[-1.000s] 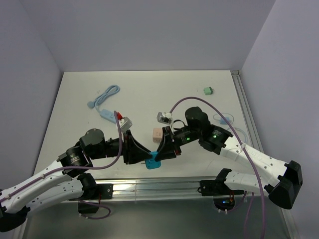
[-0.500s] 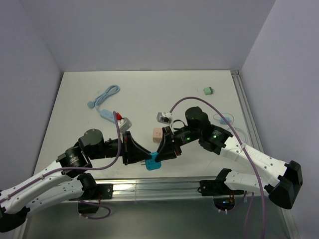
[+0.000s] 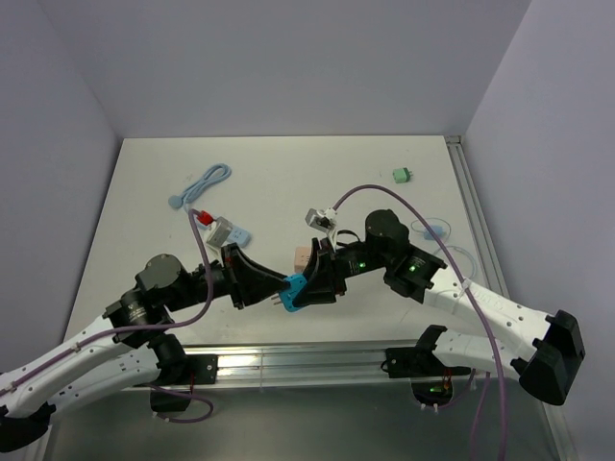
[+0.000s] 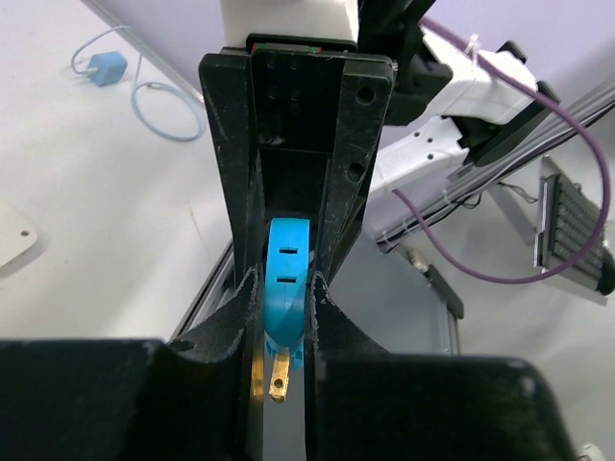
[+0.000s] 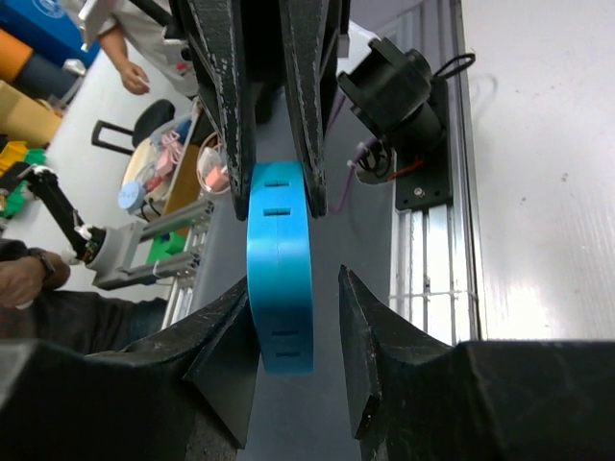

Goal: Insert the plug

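Observation:
A blue plug [image 3: 294,290] with brass prongs [image 4: 279,376] hangs above the table's near edge between both grippers. My left gripper [image 3: 277,289] is shut on it, with the pads pressing both flat sides in the left wrist view [image 4: 285,309]. My right gripper [image 3: 309,284] is open around the plug's other end [image 5: 280,279]. Its left finger [image 5: 235,331] touches the plug and its right finger [image 5: 360,331] stands apart. A pink socket block [image 3: 302,256] lies on the table just behind the grippers.
A light blue cable [image 3: 200,182], a green piece [image 3: 402,175] and a thin blue cable [image 3: 437,230] lie further out. A metal rail [image 3: 307,360] runs along the near edge.
The blue plug has risen a little and tilted up between the two grippers. The left arm has risen slightly and turned. The right gripper has shifted slightly up and left.

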`<state>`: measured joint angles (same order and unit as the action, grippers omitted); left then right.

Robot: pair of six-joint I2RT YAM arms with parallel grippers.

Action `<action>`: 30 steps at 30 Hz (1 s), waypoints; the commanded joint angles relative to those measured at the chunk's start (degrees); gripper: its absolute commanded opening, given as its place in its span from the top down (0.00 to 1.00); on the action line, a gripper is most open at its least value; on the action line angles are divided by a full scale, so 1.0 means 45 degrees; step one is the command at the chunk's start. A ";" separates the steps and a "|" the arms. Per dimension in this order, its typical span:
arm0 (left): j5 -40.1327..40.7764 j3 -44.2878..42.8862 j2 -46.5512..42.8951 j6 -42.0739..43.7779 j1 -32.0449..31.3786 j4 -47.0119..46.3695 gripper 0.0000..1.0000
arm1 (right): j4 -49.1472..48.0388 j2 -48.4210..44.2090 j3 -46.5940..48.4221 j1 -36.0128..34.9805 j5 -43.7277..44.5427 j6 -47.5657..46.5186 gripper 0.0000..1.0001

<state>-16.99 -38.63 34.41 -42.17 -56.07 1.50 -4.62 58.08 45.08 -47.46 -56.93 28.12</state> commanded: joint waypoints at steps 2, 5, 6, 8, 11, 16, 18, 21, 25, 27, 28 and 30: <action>0.0065 0.0244 -0.0088 -0.0569 0.0000 -0.1816 1.00 | -0.2777 -0.0076 -0.0232 -0.0019 -0.0260 0.1348 0.56; 0.0183 0.0401 -0.0108 -0.0628 0.0000 -0.1953 1.00 | -0.3326 0.0022 -0.0194 -0.0039 -0.0299 0.1758 0.57; 0.0202 0.0479 -0.0147 -0.0648 0.0000 -0.2012 1.00 | -0.3425 0.0061 -0.0155 -0.0039 -0.0357 0.1856 0.58; 0.0202 0.0557 -0.0186 -0.0765 0.0000 -0.2265 1.00 | -0.3484 0.0236 -0.0077 -0.0058 -0.0377 0.1954 0.58; 0.0261 0.0655 -0.0167 -0.0823 0.0019 -0.2402 1.00 | -0.3718 0.0470 -0.0018 -0.0078 -0.0436 0.2110 0.58; 0.0105 0.0733 -0.0050 -0.0960 0.0000 -0.2871 1.00 | -0.3504 0.0647 0.0080 -0.0175 -0.0358 0.1994 0.60; 0.0085 0.0714 -0.0030 -0.0960 0.0019 -0.2911 1.00 | -0.3368 0.0608 0.0080 -0.0215 -0.0280 0.1858 0.62; 0.0065 0.0714 -0.0030 -0.0980 0.0000 -0.2989 1.00 | -0.3328 0.0588 0.0080 -0.0254 -0.0163 0.1876 0.63; 0.0046 0.0792 0.0009 -0.1019 0.0000 -0.3087 1.00 | -0.3465 0.0666 0.0080 -0.0292 -0.0143 0.1974 0.66; 0.0085 0.0870 -0.0011 -0.1077 0.0000 -0.3164 1.00 | -0.3504 0.0686 0.0080 -0.0351 -0.0143 0.1994 0.67; 0.0104 0.0870 -0.0030 -0.1116 0.0000 -0.3184 1.00 | -0.3485 0.0686 0.0099 -0.0371 -0.0104 0.1974 0.68; 0.0182 0.0851 -0.0050 -0.1117 0.0019 -0.3165 1.00 | -0.3407 0.0783 0.0157 -0.0409 -0.0046 0.1916 0.81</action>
<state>-16.58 -34.83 34.37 -46.24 -56.07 -7.66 -17.98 61.01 44.23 -48.60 -57.74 37.01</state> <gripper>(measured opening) 0.164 0.251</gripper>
